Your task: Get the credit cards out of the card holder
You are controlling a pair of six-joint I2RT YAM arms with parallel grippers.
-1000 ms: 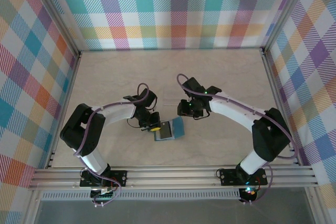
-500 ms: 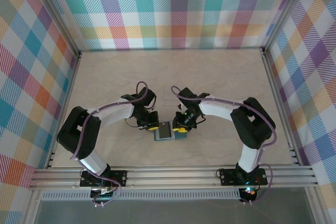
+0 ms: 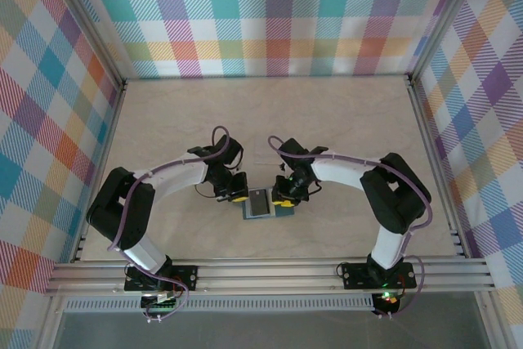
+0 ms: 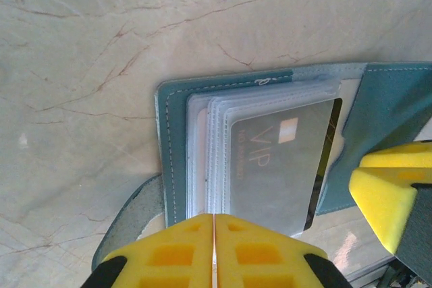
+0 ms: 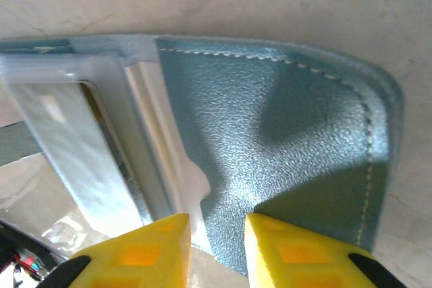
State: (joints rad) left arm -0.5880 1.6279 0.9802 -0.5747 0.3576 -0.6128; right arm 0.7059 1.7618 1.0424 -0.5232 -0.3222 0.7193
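You are at the start of the pulling step: the card holder point(image 3: 263, 203) lies open on the table point(image 3: 343, 120), toward the near side and between the two arms. No card lies loose on the table.

The card point(image 4: 280, 160) on show, grey with "VIP" on it, sits inside the clear sleeves point(image 4: 202, 153) on the holder's left panel. The right panel is a bare teal flap.

Your left gripper point(image 4: 214, 224) has its fingers pressed together with no gap, right at the near edge of the left panel. Nothing shows between them. It looks placed to pin the holder down, though you cannot tell from here whether it touches.

Your right gripper point(image 5: 216, 224) has its fingers a little apart, over the inner edge of the teal flap. The flap's edge and the pale pocket beside it show in the gap. It pinches nothing that you can see.

My judgement of the next move: keep the left side pinned and shift the right fingers left onto the card's exposed edge. Then close on the card alone and draw it out along the sleeve. Catching the sleeve or flap with it would likely drag the whole holder.
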